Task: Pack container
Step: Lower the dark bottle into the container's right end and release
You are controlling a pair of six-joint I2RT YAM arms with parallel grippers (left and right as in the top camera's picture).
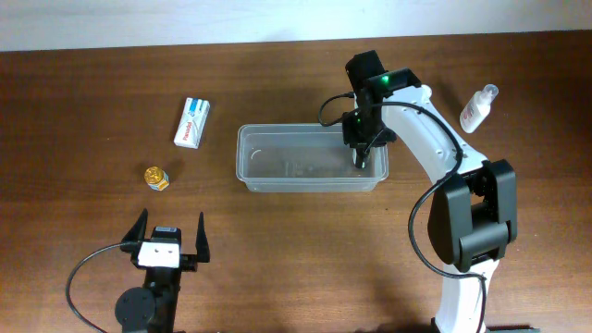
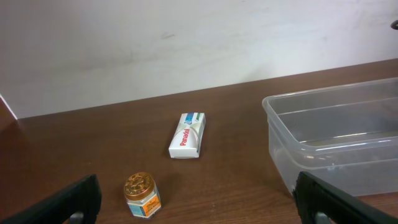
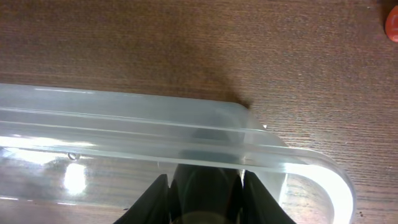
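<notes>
Container (image 1: 277, 159) — a clear, shallow plastic tub with rounded corners and a rim — sits near the middle of the brown wooden table (image 1: 83, 83), its long side running left to right in the overhead view. The right gripper (image 1: 364, 157) reaches down into the container's right end, just inside the short wall. In the right wrist view its two fingers (image 3: 152, 199) show behind the see-through rim, with a dark shape (image 3: 205, 193) filling the gap between them; this is a bottle that the gripper is letting go of, its jaws partly open. The left gripper (image 1: 171, 233) rests at the near edge of the table, well apart from the container, with its fingers spread wide and nothing between them. A white box (image 1: 192, 122) marked "Panadol" lies flat to the left of the container, apart from it. A small jar (image 1: 155, 177) with a gold lid stands nearer the left gripper. A spray bottle (image 1: 478, 108) — white, with a clear top — sits to the right of the container, beyond the right arm. A red thing (image 3: 393, 25), cut off by the frame edge, lies on the table past the container's corner
</notes>
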